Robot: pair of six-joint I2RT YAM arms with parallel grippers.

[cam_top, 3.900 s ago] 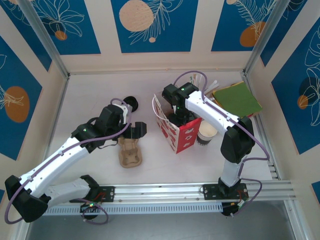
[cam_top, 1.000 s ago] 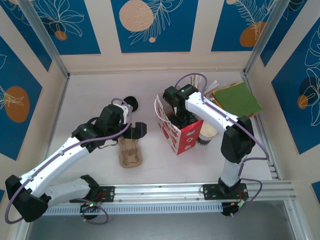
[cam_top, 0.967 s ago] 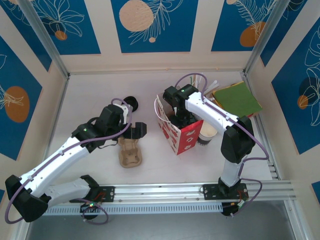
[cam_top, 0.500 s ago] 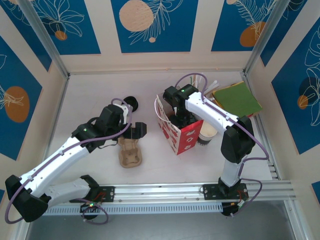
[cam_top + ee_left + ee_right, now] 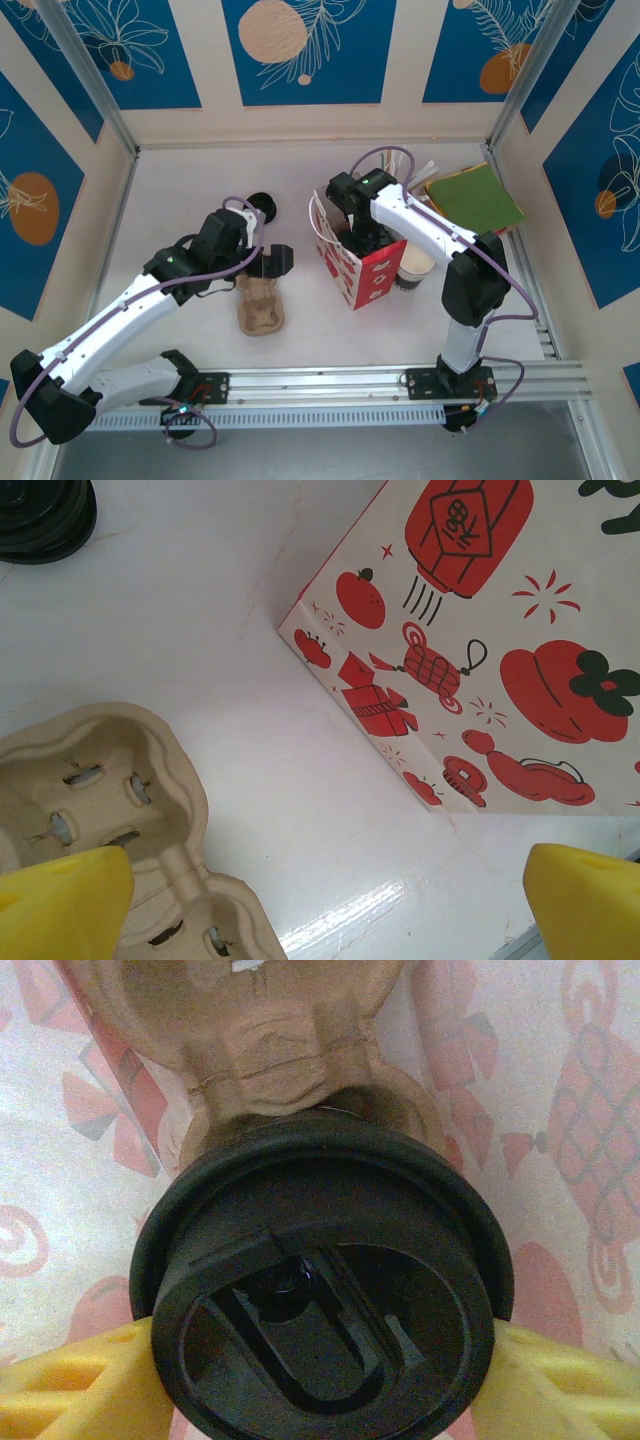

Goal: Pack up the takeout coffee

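Observation:
The takeout coffee [image 5: 320, 1290] shows its round black lid from above, and my right gripper [image 5: 320, 1360] is shut on it, one yellow finger [image 5: 70, 1380] on each side. It hangs inside the red-and-white paper bag [image 5: 360, 280], over a brown cardboard carrier [image 5: 260, 1020] on the bag's bottom. Seen from above, my right gripper [image 5: 365, 238] reaches down into the bag's open top and hides the cup. My left gripper [image 5: 275, 262] is open over the table left of the bag [image 5: 480, 630], holding nothing.
A second cardboard carrier [image 5: 260, 305] lies under the left gripper. A stack of black lids [image 5: 262, 205] sits behind it. An unlidded cup [image 5: 415, 265] stands right of the bag. Green napkins [image 5: 475, 200] and stirrers [image 5: 415, 170] are at the back right.
Nothing has moved over the last second. Compared with the oldest frame, the right gripper sits slightly lower in the bag and the bag has shifted a little.

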